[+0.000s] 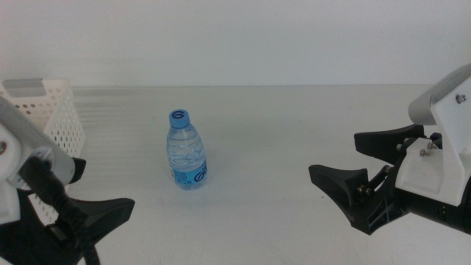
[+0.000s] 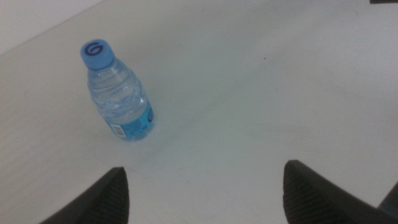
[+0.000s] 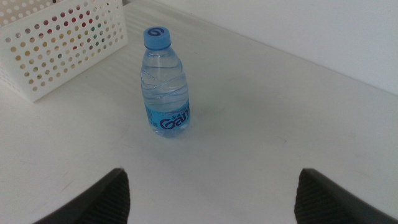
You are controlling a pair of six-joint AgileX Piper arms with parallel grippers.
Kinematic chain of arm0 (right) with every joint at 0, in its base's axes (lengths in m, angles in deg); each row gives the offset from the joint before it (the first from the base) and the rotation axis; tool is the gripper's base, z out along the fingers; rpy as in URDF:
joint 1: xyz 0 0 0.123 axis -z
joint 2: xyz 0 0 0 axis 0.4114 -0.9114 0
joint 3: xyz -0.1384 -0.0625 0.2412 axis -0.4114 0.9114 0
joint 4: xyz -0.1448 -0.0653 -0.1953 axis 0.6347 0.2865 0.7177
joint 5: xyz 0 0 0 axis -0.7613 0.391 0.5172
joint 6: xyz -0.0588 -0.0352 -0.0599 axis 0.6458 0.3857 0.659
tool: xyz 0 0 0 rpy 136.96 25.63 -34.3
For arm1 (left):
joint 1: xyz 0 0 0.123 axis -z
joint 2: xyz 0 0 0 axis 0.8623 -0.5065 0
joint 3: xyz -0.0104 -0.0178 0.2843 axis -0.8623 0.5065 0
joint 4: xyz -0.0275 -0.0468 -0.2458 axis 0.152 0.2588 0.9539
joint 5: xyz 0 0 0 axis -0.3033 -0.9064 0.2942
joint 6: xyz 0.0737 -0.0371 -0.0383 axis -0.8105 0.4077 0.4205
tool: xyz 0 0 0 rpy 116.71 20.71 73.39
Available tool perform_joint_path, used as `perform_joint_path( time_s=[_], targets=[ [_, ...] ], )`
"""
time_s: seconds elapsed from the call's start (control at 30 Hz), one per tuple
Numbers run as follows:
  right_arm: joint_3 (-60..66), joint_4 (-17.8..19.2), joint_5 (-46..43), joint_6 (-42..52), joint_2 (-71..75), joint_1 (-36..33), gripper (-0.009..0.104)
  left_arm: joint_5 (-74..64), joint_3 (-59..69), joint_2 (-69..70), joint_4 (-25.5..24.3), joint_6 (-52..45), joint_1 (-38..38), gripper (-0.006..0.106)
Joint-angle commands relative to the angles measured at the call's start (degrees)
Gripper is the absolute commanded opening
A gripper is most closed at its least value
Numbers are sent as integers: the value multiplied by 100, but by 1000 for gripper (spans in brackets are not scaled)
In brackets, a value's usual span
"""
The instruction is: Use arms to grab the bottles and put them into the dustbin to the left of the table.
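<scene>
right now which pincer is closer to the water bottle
The left pincer, low at the dustbin side, is somewhat nearer the water bottle; the right pincer sits farther across bare table. Both open.

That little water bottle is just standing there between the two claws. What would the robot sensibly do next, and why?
Probably the left gripper should ease forward toward the water bottle. The bottle stands upright and untouched on the table, both grippers are open and holding nothing, and the dustbin sits on the left arm's side. The right gripper hangs farther off.

Clear glossy plastic bottle (image 1: 186, 156), perforated white plastic dustbin (image 3: 56, 43), smooth matt off-white table (image 1: 294, 147)
</scene>
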Motion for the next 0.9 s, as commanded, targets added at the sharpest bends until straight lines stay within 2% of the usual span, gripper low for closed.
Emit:
perform_joint_path(
  time_s=[0.0,0.1,0.27,0.5,0.6,0.73,0.87],
  targets=[
    [-160,36,-388,72,69,-21,78,460,-171,13,-36,64,25,76],
    [-160,36,-388,72,69,-21,78,457,-171,13,-282,72,25,76],
    [-160,36,-388,72,69,-21,78,755,-171,13,-334,111,20,76],
    [-160,36,-388,72,69,-21,78,1440,-225,-344,-1035,1267,13,76],
    [-160,36,-388,72,69,-21,78,1848,-225,-444,-1328,1479,13,76],
    [-160,36,-388,72,69,-21,78,2302,-225,-511,-1539,1668,-35,76],
    [-160,36,-388,72,69,-21,78,2497,-225,-630,-1516,1630,-337,76]
  ],
)
